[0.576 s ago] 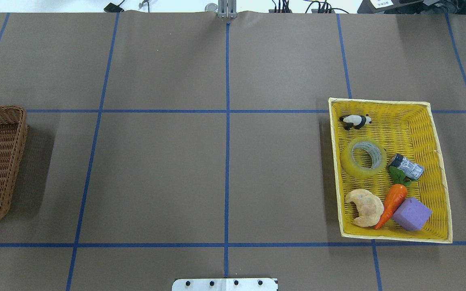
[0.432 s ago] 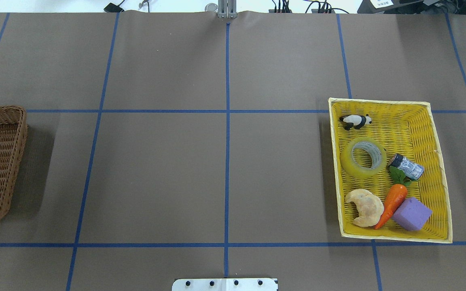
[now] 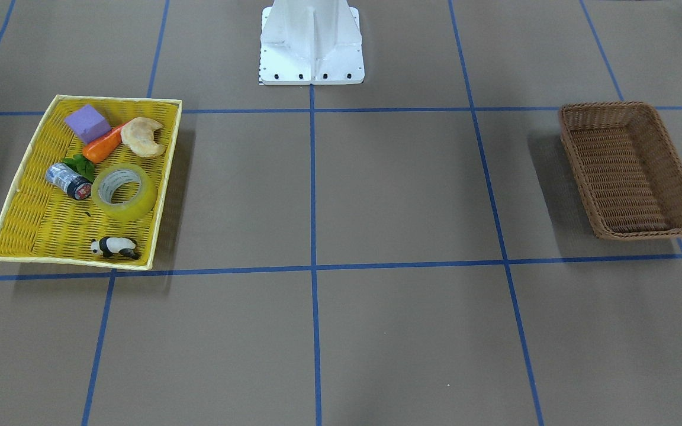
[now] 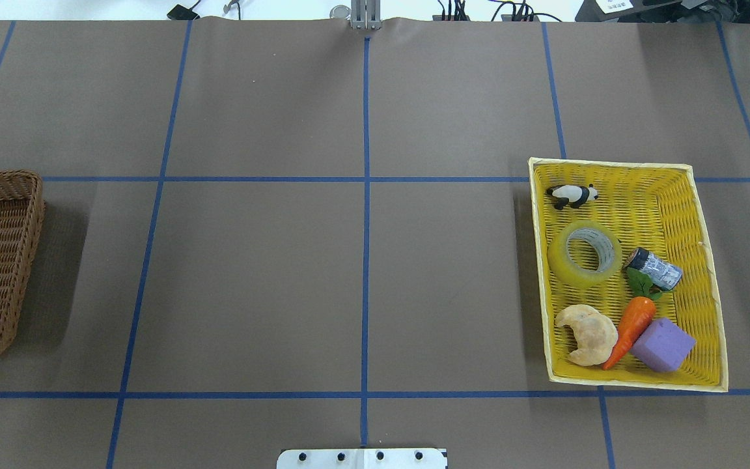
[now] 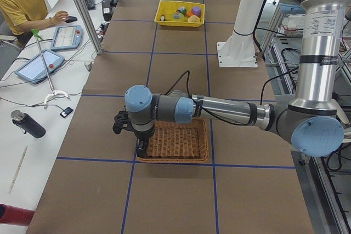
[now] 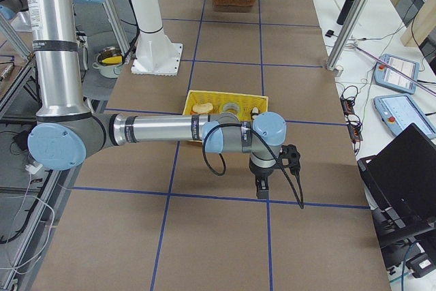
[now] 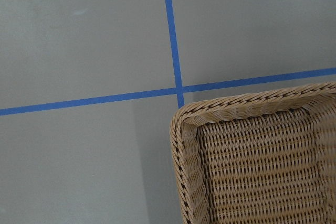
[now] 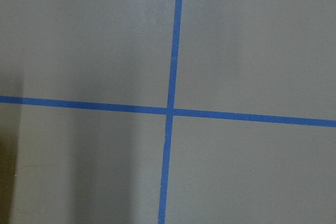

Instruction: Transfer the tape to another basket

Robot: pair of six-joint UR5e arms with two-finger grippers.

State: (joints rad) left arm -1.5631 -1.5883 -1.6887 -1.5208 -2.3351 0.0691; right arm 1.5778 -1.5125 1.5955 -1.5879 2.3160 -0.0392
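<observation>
Left hand point(image 5: 141, 148), right hand point(image 6: 262, 188): openness cannot be told. The translucent yellow tape roll point(image 4: 584, 254) sits just beside a dark can point(image 4: 656, 268), risking a snag.

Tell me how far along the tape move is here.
Done: nothing. The roll of translucent yellow packing tape lies flat in the shallow yellow woven tray, and the dark-brown wicker basket holds nothing. In hand: no approach to the tape shows; the left pincer hangs by the basket's corner, the right pincer over the table beside the tray. Left: grasp, carry across, release in the basket.
</observation>
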